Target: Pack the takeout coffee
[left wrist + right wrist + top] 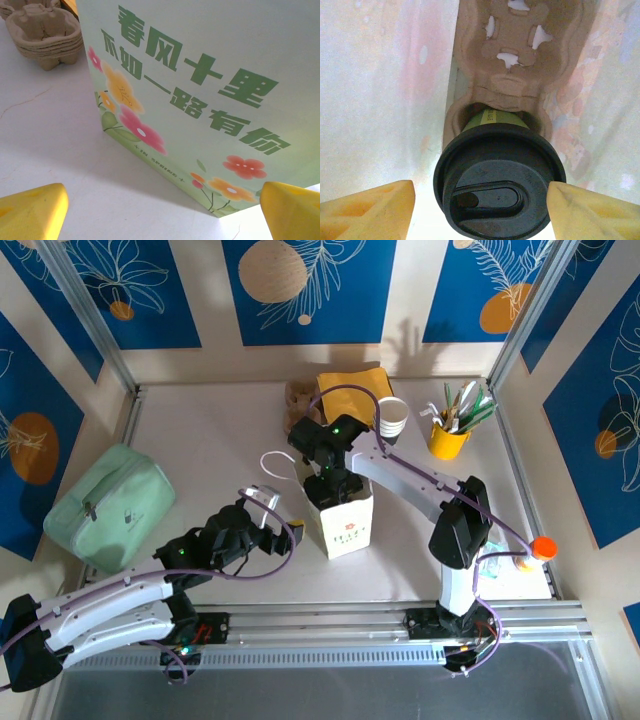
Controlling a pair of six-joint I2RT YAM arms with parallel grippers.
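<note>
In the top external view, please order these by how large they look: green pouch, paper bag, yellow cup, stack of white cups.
1. green pouch
2. paper bag
3. yellow cup (utensils not counted) and stack of white cups: they look about alike, so I do not rank them.

The pale green bag point(210, 60) is printed with green characters and pink and orange flowers. The takeout coffee point(497, 185) is green-sided and black-lidded; the pulp tray point(515, 75) is brown.
</note>
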